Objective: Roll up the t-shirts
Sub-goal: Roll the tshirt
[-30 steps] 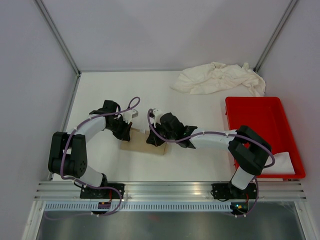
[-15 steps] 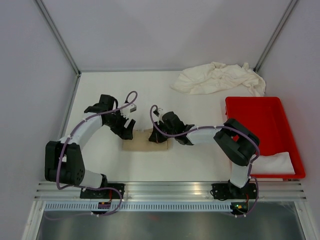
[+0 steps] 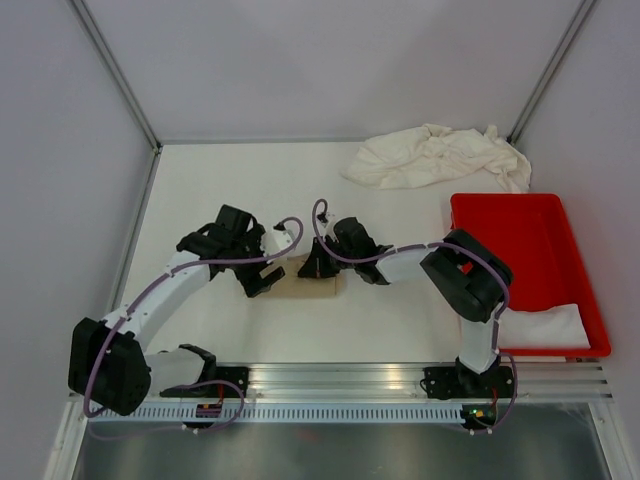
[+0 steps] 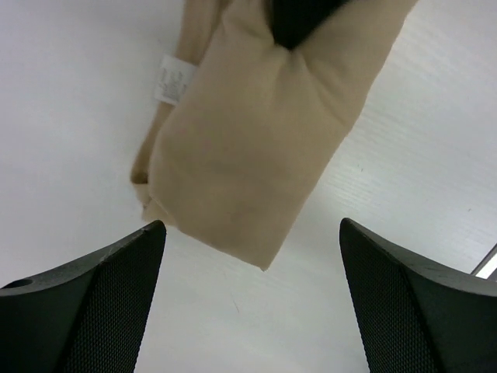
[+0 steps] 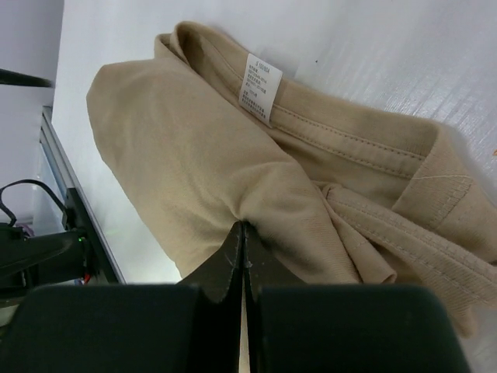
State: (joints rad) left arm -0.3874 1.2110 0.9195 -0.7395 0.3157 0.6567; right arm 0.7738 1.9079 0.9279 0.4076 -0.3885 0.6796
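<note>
A tan t-shirt lies folded into a narrow bundle on the white table, between my two grippers. Its white neck label faces up. My right gripper is shut, its tips pinching a pucker of the tan t-shirt near the middle. My left gripper stands wide open just short of the bundle's near corner, with the bundle's end showing between its fingertips. From above, the left gripper sits at the bundle's left end and the right gripper on its top.
A heap of cream-white t-shirts lies at the back right. The red tray stands along the right edge, with a folded white shirt at its near end. Grey walls enclose the table.
My left gripper has opened and let go of the tan t-shirt, and it has risen. The right gripper stayed shut and moved lower.
</note>
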